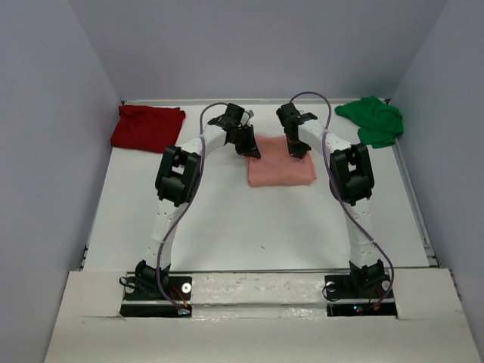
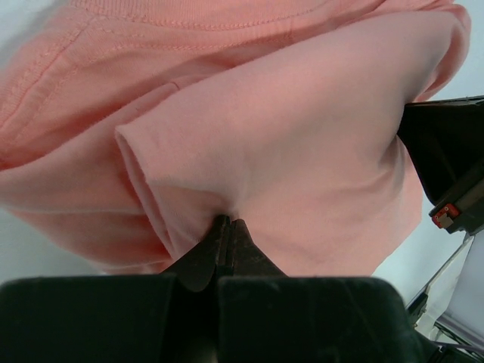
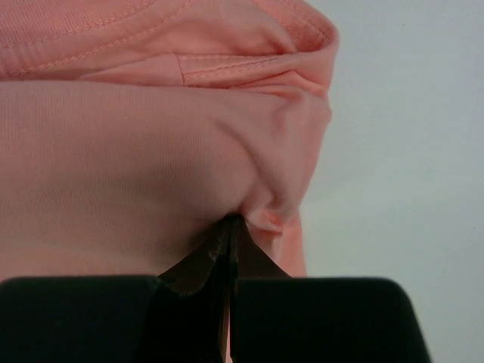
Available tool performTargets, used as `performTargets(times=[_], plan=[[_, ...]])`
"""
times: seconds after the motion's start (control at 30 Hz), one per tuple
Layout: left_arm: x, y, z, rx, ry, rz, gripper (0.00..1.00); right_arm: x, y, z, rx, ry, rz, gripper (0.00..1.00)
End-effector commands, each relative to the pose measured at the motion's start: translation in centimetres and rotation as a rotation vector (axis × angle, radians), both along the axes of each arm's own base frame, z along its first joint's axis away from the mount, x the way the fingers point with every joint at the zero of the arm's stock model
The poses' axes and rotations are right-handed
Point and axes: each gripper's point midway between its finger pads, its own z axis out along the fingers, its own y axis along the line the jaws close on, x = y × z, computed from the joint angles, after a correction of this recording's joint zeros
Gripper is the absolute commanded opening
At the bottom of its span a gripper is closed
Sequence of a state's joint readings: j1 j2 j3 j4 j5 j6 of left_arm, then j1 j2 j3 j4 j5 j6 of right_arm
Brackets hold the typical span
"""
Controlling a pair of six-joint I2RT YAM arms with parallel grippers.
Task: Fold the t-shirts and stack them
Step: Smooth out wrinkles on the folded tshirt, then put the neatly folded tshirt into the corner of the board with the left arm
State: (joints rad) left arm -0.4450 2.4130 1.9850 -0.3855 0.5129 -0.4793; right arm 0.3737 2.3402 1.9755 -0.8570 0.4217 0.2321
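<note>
Where the salmon-pink t-shirt (image 1: 281,171) lies, left pincer (image 2: 228,225) and right pincer (image 3: 231,222) both pinching it.

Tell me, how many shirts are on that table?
3: a dark red shirt back left, a green shirt back right, a pink shirt in the middle. None looks hidden.

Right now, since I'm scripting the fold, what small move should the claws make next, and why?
Probably open both claws together and let go. The left claw and right claw are each shut on a pinch of the salmon-pink shirt along its far edge, while the rest lies flat on the table, and the fold is already laid over, so letting go finishes it.
</note>
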Motion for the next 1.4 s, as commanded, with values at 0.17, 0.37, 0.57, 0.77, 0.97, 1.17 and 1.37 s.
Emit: performTargets(times=[0.17, 0.37, 0.57, 0.77, 0.97, 1.17, 1.37], plan=[[-0.4, 0.4, 1.4, -0.008, -0.023, -0.013, 0.0, 0.3, 0.9, -0.6, 0.059, -0.003, -0.012, 0.0], [-0.1, 1.2, 3.5, 0.021, -0.083, 0.013, 0.0, 1.8, 0.5, 5.7, 0.05, -0.126, 0.01, 0.0], [0.1, 2.3, 8.7, 0.067, -0.226, 0.049, 0.02, 1.7, -0.4, 11.2, 0.03, -0.21, 0.0, 0.0], [-0.5, 5.0, 11.7, 0.171, -0.298, 0.112, 0.36, -0.2, -0.6, 17.5, 0.097, -0.311, 0.011, 0.33], [-2.4, 7.3, 11.7, 0.246, -0.308, 0.127, 0.51, -4.9, -0.6, 21.4, 0.21, -0.377, 0.021, 0.59], [-5.8, 9.3, 7.9, 0.097, -0.152, 0.064, 0.61, -11.6, 2.3, 24.0, 0.504, -0.427, 0.176, 0.6], [-6.8, 10.8, 5.9, -0.011, -0.048, 0.051, 0.6, -15.8, 2.7, 26.1, 0.617, -0.461, 0.239, 0.59]])
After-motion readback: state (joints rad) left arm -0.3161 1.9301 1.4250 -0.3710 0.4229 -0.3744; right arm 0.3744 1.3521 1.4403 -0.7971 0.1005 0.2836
